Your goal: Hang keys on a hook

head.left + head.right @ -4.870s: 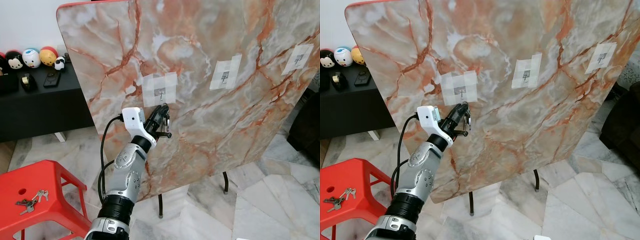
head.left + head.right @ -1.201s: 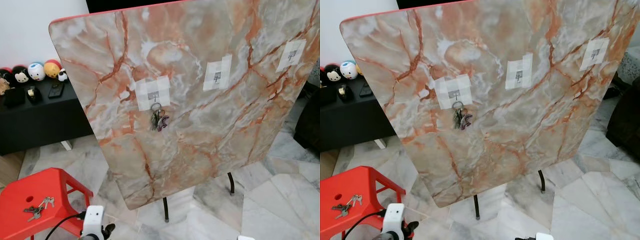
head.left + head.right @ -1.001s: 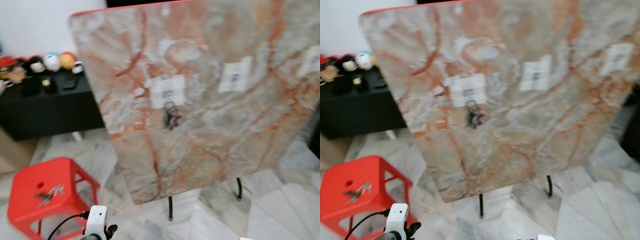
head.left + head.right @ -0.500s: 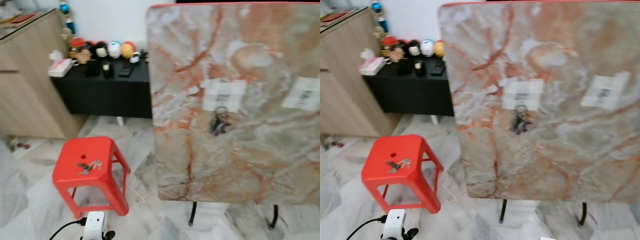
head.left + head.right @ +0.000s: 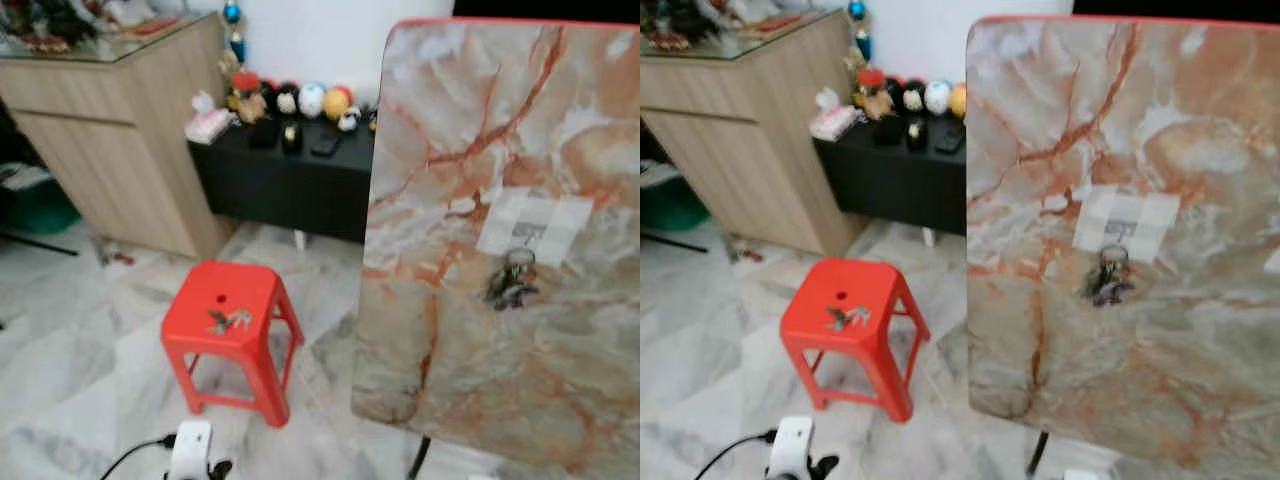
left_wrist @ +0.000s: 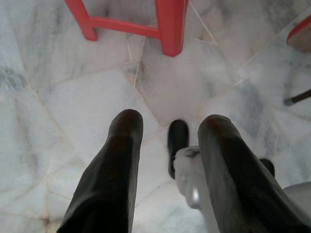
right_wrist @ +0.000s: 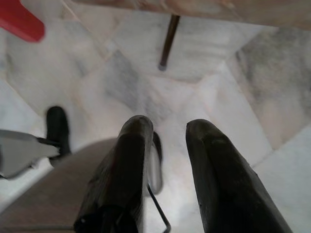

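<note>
Marble board: upright, ahead and to the right of both pincers. Red stool: ahead of left pincer, spare keys on seat. Left pincer: spread, empty, above floor. Right pincer: spread, empty. Key bunch: hanging on taped hook, well apart from pincers.

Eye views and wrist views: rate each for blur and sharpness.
Left eye view: soft all over, the keys on the board a smear, the stool fuzzy-edged. Right eye view: the same softness. Left wrist view: left hand near and unsharp, floor tiles blurred. Right wrist view: right hand dark, floor hazy.
</note>
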You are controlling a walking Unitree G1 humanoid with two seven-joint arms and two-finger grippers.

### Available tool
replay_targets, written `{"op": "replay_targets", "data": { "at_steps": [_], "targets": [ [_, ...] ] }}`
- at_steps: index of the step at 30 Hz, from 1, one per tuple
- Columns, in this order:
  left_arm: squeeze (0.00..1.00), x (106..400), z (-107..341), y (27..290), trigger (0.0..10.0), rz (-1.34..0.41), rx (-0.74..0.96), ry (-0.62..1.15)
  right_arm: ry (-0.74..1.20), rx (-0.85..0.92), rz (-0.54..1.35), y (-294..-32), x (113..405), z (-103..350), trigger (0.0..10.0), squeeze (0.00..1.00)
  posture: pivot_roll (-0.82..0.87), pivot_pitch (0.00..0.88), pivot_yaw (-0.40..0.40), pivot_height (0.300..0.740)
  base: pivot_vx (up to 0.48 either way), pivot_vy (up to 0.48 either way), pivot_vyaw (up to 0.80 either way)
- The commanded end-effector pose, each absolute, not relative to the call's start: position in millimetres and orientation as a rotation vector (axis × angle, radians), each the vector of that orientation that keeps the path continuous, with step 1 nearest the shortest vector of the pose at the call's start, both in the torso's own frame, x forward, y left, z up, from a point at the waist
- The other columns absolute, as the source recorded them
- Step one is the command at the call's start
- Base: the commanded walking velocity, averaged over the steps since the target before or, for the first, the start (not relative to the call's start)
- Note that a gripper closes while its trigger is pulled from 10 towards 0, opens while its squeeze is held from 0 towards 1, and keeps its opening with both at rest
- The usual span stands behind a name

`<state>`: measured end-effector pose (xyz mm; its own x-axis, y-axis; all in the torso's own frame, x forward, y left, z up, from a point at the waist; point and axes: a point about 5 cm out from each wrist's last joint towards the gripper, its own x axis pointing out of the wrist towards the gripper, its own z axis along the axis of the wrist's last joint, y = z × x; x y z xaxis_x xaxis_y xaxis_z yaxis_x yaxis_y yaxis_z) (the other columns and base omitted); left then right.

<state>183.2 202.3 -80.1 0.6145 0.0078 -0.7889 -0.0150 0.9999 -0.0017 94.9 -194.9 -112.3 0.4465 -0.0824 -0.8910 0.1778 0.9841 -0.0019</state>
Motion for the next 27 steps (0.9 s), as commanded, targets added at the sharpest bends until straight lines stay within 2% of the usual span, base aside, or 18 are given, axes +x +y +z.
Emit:
{"op": "replay_targets", "data": {
  "at_steps": [1, 4, 15, 27],
  "targets": [
    [0.00, 177.9, -82.1, 207.8, 10.0, 0.041, -0.011, 0.931, 1.111, 0.120, -0.160, -189.2, 93.5, -113.7, 10.0, 0.00, -0.03, 0.000, -0.014, 0.740, 0.000, 0.000, 0.00],
    [0.00, 177.7, -82.9, 204.9, 10.0, 0.049, -0.027, 0.937, 1.109, 0.119, -0.159, -190.5, 94.5, -113.3, 10.0, 0.00, -0.04, 0.000, -0.034, 0.740, 0.000, 0.000, 0.00],
    [0.00, 179.0, -83.4, 199.5, 10.0, 0.053, -0.048, 0.936, 1.099, 0.122, -0.172, -195.4, 95.4, -112.4, 10.0, 0.00, -0.02, 0.000, -0.055, 0.740, 0.000, 0.464, 0.00],
    [0.00, 178.8, -82.8, 204.3, 10.0, 0.061, -0.042, 0.940, 1.103, 0.135, -0.165, -190.8, 94.8, -113.1, 10.0, 0.00, -0.02, 0.000, -0.026, 0.740, 0.000, 0.467, 0.00]
  ]
}}
